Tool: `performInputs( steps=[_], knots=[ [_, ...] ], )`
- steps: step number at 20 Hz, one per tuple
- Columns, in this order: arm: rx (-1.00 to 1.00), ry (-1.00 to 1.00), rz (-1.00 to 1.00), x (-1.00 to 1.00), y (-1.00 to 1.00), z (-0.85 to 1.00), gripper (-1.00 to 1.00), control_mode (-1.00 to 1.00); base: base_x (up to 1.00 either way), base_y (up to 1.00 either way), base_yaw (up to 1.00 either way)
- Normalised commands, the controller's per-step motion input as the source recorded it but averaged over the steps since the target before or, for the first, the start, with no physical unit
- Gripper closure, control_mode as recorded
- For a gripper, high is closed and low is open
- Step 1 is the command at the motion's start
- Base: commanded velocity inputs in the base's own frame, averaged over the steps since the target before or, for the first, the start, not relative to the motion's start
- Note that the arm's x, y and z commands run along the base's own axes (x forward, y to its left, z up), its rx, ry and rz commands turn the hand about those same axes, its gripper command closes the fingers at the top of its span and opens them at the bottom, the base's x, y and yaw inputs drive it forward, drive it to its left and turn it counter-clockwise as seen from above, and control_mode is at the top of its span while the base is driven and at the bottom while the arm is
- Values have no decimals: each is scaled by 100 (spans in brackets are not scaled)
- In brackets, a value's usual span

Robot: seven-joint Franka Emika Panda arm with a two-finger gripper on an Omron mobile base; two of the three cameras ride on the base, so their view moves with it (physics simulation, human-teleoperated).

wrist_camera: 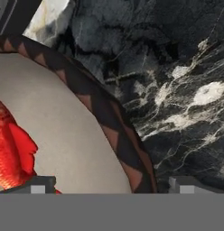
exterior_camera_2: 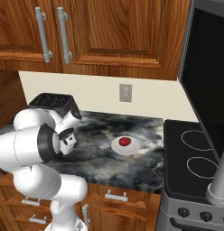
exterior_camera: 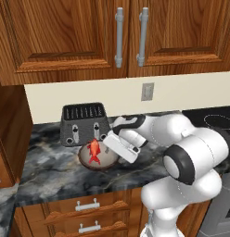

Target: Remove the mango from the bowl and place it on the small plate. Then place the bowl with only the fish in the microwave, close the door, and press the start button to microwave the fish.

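The round shallow bowl (exterior_camera: 99,159), dark brown outside with a pale beige inside and a band of brown triangles along its rim, sits on the dark marbled stone counter (exterior_camera: 52,171) just in front of the grey toaster (exterior_camera: 85,123) with black slots. Inside it lies the bright orange-red finned fish (exterior_camera: 94,151), alone. The small dark red rounded mango (exterior_camera_2: 125,141) already rests on the small flat white plate (exterior_camera_2: 117,146) further along the counter, towards the black stove top (exterior_camera_2: 195,158), so the first part of the task looks done and the step in hand is, in my judgement, taking hold of the bowl.

The two-finger gripper (wrist_camera: 111,184) hangs low over the bowl's near right edge with its jaws spread wide and nothing between them. In the hand view one fingertip (wrist_camera: 36,184) stands over the beige inside, close to the fish (wrist_camera: 12,151), and the other fingertip (wrist_camera: 186,185) over the bare counter (wrist_camera: 186,81), so the rim (wrist_camera: 116,131) runs between them.

To do this well, the hand should come straight down until the rim wall sits deep between the fingers, then close firmly. The inner finger ought to stay off the fish's fin. The lift should be slow and level so the fish does not slide out. The wide dark-glass door (exterior_camera_2: 208,81) of the microwave stands open to the right, ready to receive it.
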Motion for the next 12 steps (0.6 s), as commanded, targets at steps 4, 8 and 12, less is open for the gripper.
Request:
performInputs(
  steps=[4,8,12],
  knots=[
    [0,0,0,5,4,-15,-100,-100,0,0,0],
    [0,0,0,9,24,-18,-100,-100,0,0,0],
    [0,-1,0,0,27,-7,100,-100,0,0,0]
  ],
)
